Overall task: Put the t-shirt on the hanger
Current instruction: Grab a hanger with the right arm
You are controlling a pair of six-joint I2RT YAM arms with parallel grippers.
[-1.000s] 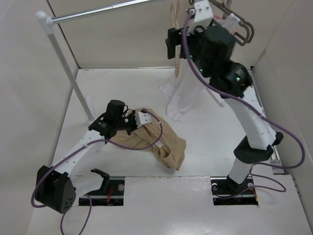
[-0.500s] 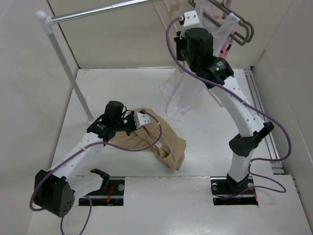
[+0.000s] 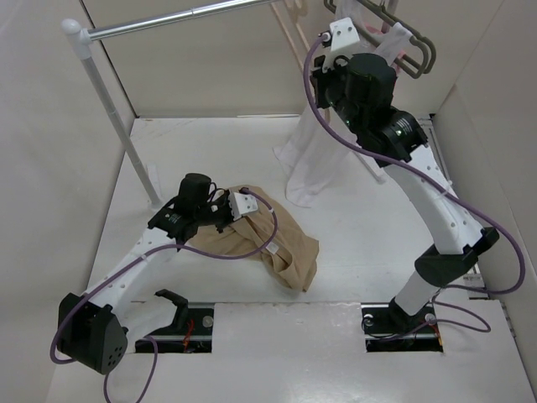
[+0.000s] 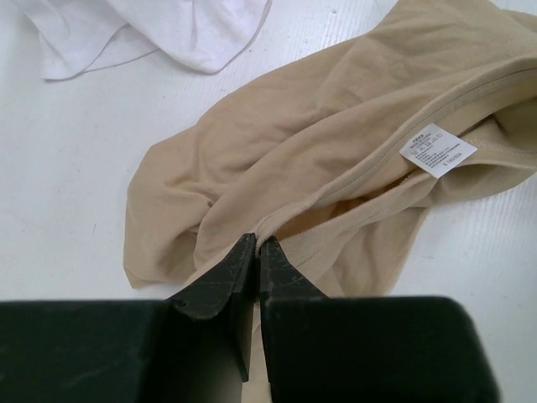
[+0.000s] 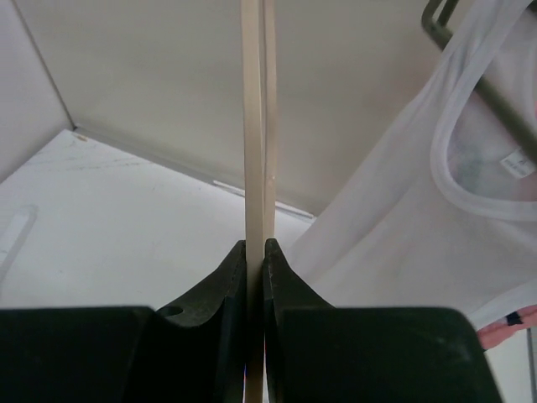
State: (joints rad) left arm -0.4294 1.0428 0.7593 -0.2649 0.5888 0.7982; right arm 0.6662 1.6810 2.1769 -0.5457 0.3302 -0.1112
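T-shirt is lying bunched on the desk at centre frame, my left claw pinching a fold tight, while my right claw is clamping the hanger top centre, aiming to unhook it without twisting.

A: What is the t-shirt made of?
B: Soft tan cloth, matt and creased, with a smooth white label.
A: And the hanger?
B: Pale plastic, smooth, slightly shiny. The rail is glossy metal; the table is matt white.
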